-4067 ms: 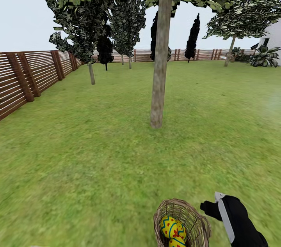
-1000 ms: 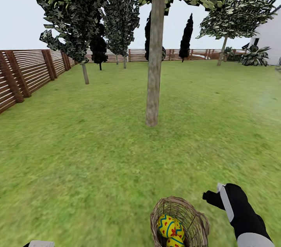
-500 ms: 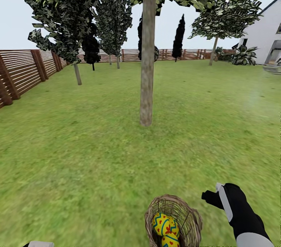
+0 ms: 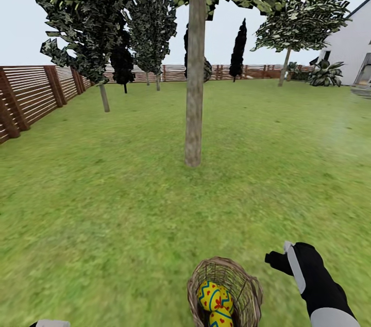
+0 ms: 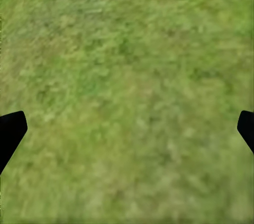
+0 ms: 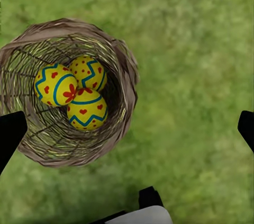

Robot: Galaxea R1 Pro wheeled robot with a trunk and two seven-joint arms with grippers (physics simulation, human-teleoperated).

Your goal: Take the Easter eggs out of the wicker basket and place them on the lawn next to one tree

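Note:
The wicker basket (image 4: pixel 249 281) sits on the lawn (image 4: pixel 118 203) at the near edge of the head view, with yellow Easter eggs (image 4: pixel 213 297) inside. The right wrist view looks down on the basket's rim (image 6: pixel 128 73), and three eggs lie together in it: one (image 6: pixel 55 85), another (image 6: pixel 89 71) and a third (image 6: pixel 86 109). My right gripper (image 6: pixel 128 131) hangs open above the basket's edge, and my right arm (image 4: pixel 312 278) is just right of the basket. My left gripper (image 5: pixel 127 128) is open over bare grass. The tree (image 4: pixel 194 110) stands a few metres ahead.
A brown slat fence (image 4: pixel 31 92) runs along the left and the far side. Dark cypress-like trees (image 4: pixel 238 51) and leafy trees (image 4: pixel 103 48) stand further back. A white house (image 4: pixel 355 51) is at the far right. Open grass lies between the basket and the trunk.
The whole view has swung to the right, so tree and basket sit further left in the picture and more of the house has come into sight. My right arm stays beside the basket.

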